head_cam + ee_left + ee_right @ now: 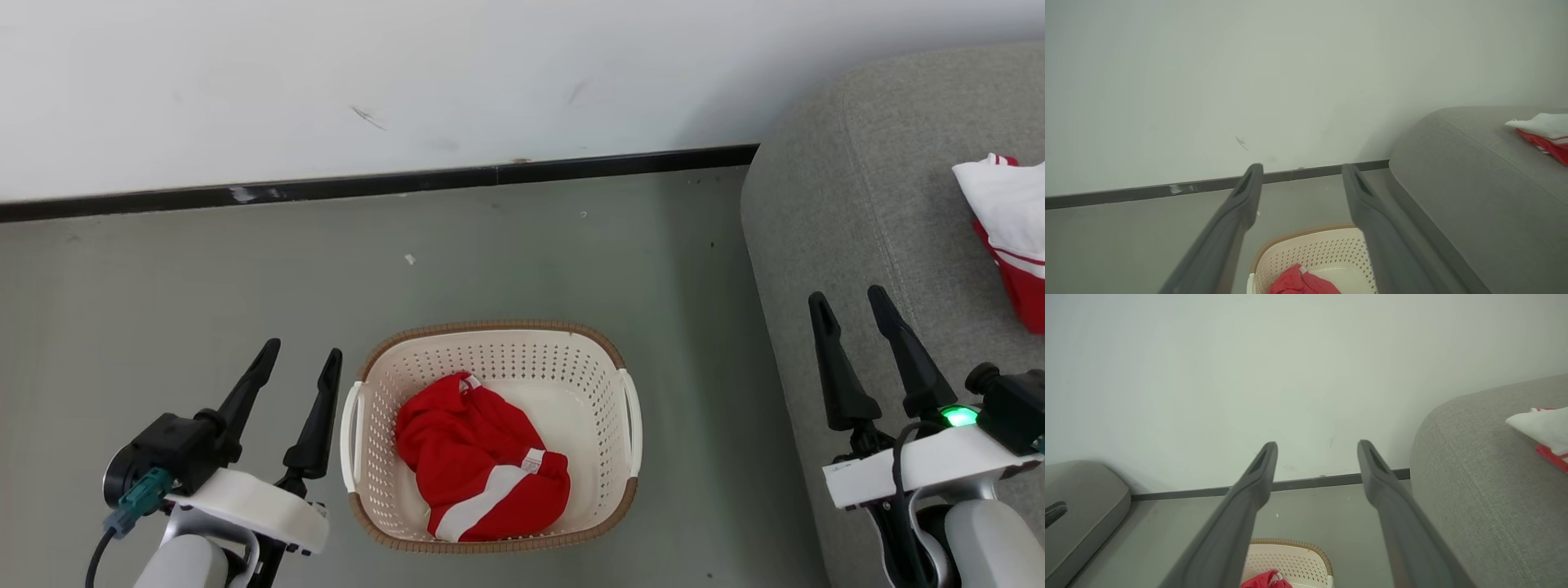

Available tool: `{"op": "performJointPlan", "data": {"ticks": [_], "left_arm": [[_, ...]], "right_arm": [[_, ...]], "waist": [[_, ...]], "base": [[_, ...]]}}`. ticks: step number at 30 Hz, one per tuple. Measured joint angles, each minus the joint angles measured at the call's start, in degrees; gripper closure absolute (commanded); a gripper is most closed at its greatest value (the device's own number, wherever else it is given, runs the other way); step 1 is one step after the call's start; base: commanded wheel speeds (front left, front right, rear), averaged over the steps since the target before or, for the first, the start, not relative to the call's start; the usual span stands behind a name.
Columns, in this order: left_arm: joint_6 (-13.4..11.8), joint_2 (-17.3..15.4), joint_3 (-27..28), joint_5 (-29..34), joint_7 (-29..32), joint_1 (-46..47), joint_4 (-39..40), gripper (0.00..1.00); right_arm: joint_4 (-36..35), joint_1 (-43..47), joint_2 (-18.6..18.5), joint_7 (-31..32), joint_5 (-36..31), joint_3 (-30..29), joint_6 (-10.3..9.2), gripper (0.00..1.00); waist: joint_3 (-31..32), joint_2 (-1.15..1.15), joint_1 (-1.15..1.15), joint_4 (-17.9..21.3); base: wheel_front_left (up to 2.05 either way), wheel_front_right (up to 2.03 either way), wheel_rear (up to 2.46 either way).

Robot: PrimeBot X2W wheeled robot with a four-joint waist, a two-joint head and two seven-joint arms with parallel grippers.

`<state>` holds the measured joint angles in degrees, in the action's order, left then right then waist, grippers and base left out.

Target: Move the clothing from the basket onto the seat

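Left claw (301,352) and right claw (849,298) are both spread wide, with nothing between their dark fingers. From where I stand, the left one hangs over the grey floor (204,269), just beside the left handle of the basket (490,327). The right one hovers above the left edge of the seat (865,188). The basket sits on the floor between them, near the seat but not touching it. A crumpled red garment (478,457) with a white stripe lies inside, bunched toward the basket's left and near walls. A white-and-red garment (1008,220) lies on the seat cushion, apart from the right claw.
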<state>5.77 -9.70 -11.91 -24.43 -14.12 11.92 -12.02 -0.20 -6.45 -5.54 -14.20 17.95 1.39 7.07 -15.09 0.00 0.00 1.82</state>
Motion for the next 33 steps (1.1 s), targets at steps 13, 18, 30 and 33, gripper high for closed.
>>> {"op": "performJointPlan", "data": {"ticks": [13,18,30,33], "left_arm": [[0.8,0.3,-4.2,0.0,2.5,5.6,-3.3,0.00],[1.0,0.4,-5.6,0.3,3.3,8.0,-4.2,0.00],[1.3,0.7,-9.3,0.3,5.6,12.9,-8.1,0.00],[1.3,0.9,-10.1,0.3,7.0,14.2,-9.8,0.00]], "right_arm": [[-1.0,-3.6,0.3,0.0,-0.7,-0.1,0.00,0.00],[-1.2,-5.0,0.5,0.0,-1.0,-0.3,0.00,0.00],[-1.6,-8.7,1.3,0.0,-2.6,-0.2,0.00,0.00],[-1.8,-9.8,1.3,0.0,-3.0,0.3,0.00,0.00]], "waist": [[-6.0,0.00,0.00,1.7],[-8.5,0.00,0.00,2.4],[-14.6,0.00,0.00,4.5],[-16.1,0.00,0.00,5.1]], "base": [[0.00,0.00,0.00],[0.00,0.00,0.00],[0.00,0.00,0.00],[0.00,0.00,0.00]]}}
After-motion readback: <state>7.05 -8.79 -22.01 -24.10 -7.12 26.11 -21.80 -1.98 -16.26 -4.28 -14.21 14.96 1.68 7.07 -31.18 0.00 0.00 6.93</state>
